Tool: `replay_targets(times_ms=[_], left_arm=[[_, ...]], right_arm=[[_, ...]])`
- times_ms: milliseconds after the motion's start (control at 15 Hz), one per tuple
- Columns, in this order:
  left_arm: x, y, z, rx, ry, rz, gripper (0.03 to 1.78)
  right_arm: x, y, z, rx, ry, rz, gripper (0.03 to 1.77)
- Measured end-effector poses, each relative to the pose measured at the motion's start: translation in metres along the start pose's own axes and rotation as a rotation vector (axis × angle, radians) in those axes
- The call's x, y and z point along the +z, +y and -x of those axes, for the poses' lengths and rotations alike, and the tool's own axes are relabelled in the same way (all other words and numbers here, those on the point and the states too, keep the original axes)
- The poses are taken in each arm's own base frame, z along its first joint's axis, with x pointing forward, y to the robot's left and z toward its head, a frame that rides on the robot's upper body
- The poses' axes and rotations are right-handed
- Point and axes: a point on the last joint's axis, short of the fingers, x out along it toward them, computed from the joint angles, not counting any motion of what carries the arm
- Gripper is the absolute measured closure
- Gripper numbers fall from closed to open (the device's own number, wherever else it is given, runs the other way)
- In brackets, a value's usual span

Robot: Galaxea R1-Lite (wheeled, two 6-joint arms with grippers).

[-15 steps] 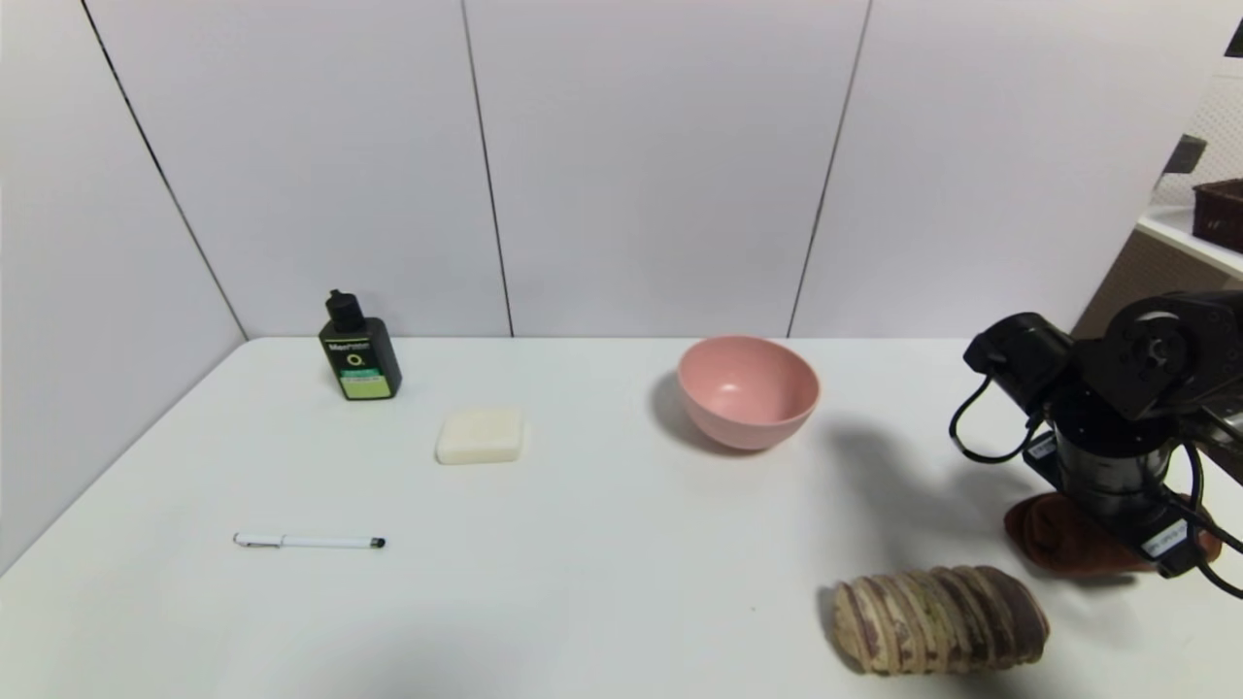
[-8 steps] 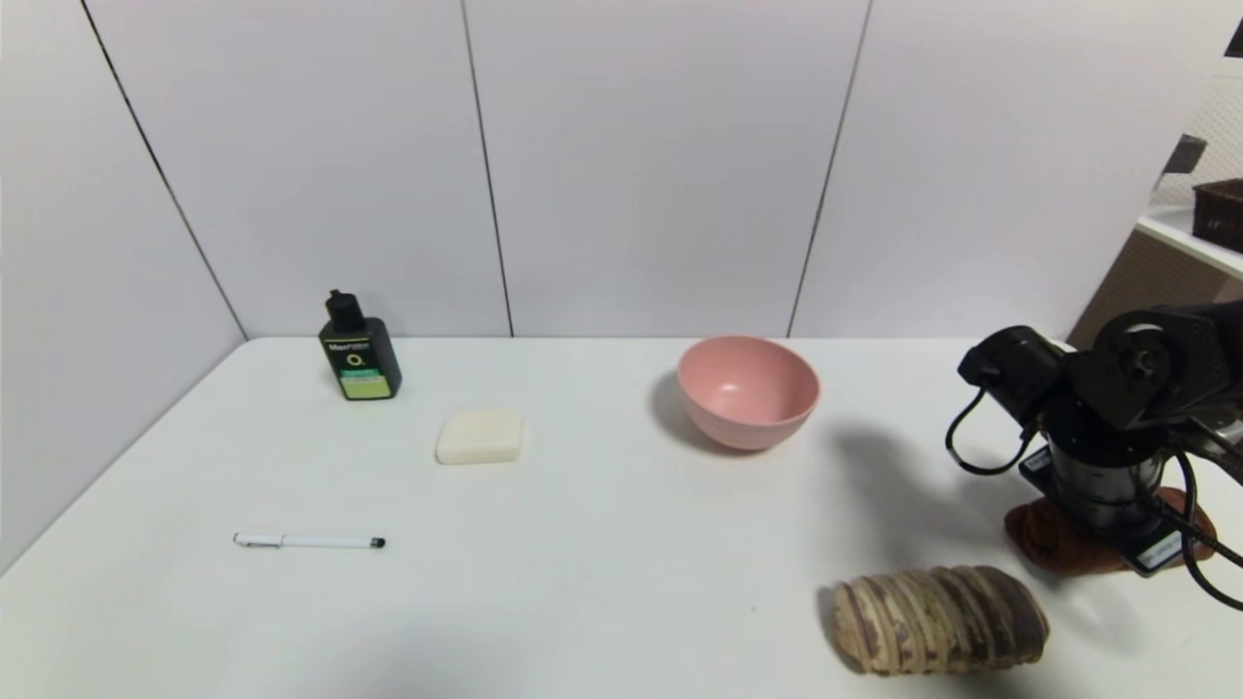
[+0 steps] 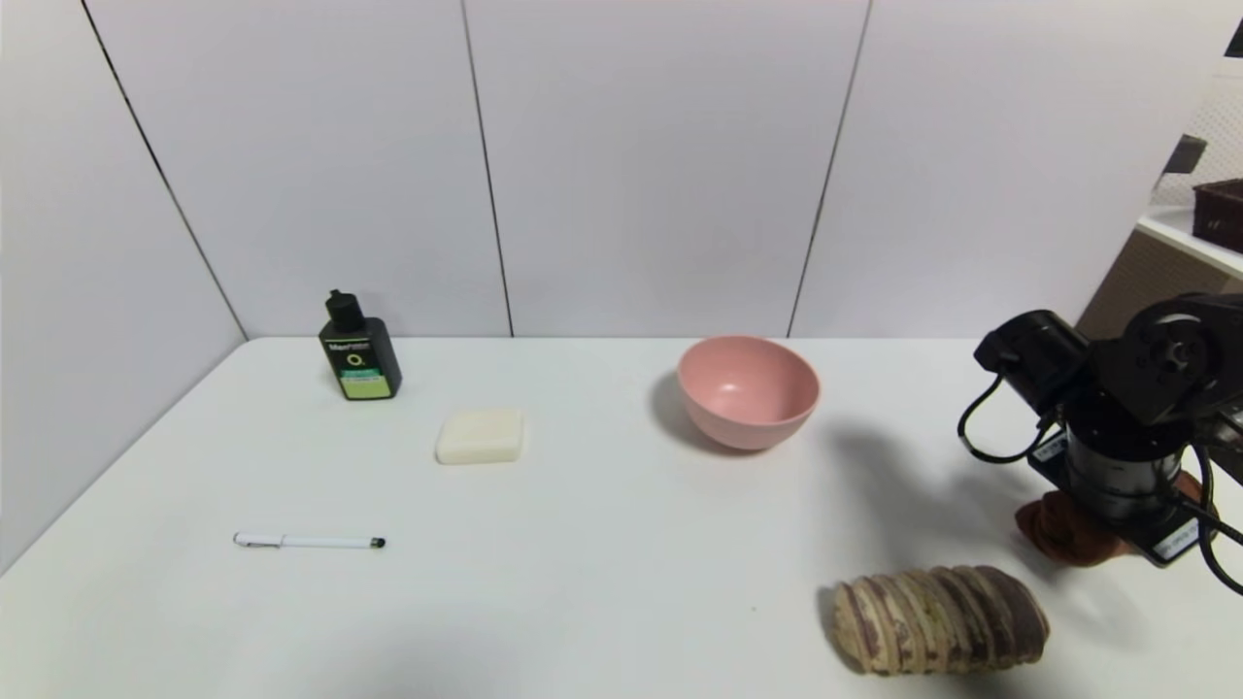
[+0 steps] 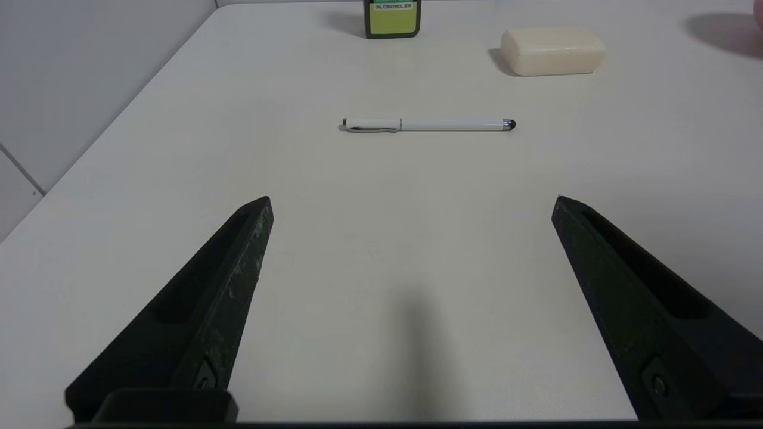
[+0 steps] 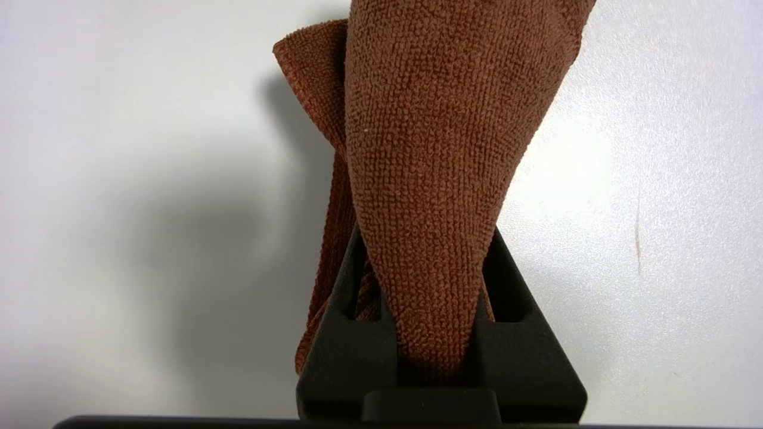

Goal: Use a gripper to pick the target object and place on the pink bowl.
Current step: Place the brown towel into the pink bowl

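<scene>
Pinching the brown towel (image 5: 429, 179) between its fingers, the right end effector (image 3: 1117, 529) hung at the tabletop's (image 3: 602, 544) right edge, well apart from the pink bowl (image 3: 749, 391); the left end effector (image 4: 411, 298) gaped near a white pen (image 4: 428, 124).

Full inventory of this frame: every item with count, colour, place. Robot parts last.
brown towel: 1, dark brown, table's right side, pinched in the right gripper
pink bowl: 1, pink, far centre-right of table, nothing in it
striped loaf-shaped thing: 1, tan and brown, near right of table
soap bar: 1, cream, centre-left of table
white pen: 1, white with dark tip, near left of table
bottle: 1, black with green label, far left of table
table: 1, white
dark basket: 1, on a shelf, far right
left gripper: 1, black, open above the table, short of the pen
right gripper: 1, black, shut on the towel
</scene>
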Motion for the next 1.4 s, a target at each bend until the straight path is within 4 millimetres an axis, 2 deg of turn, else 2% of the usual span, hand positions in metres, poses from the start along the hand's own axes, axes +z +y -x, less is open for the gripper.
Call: replay_targets(times_ms=[400, 667, 800, 1067, 1267, 1400], left_arm=[[0.000, 0.000, 0.000, 0.000, 0.000, 0.000, 0.12], [0.000, 0.000, 0.000, 0.000, 0.000, 0.000, 0.12], [0.000, 0.000, 0.000, 0.000, 0.000, 0.000, 0.12], [0.000, 0.000, 0.000, 0.000, 0.000, 0.000, 0.12], [0.000, 0.000, 0.000, 0.000, 0.000, 0.000, 0.12], [0.000, 0.000, 0.000, 0.000, 0.000, 0.000, 0.12]], right_arm=[[0.030, 0.011, 0.037, 0.150, -0.063, 0.087, 1.49], [0.049, 0.035, 0.082, 0.342, -0.145, 0.189, 1.49], [0.042, 0.050, 0.110, 0.466, -0.173, 0.269, 1.49], [0.011, 0.073, 0.156, 0.718, -0.133, 0.453, 1.49], [-0.006, 0.089, 0.168, 0.898, -0.072, 0.527, 1.49], [-0.015, 0.099, 0.166, 0.943, -0.054, 0.543, 1.49]])
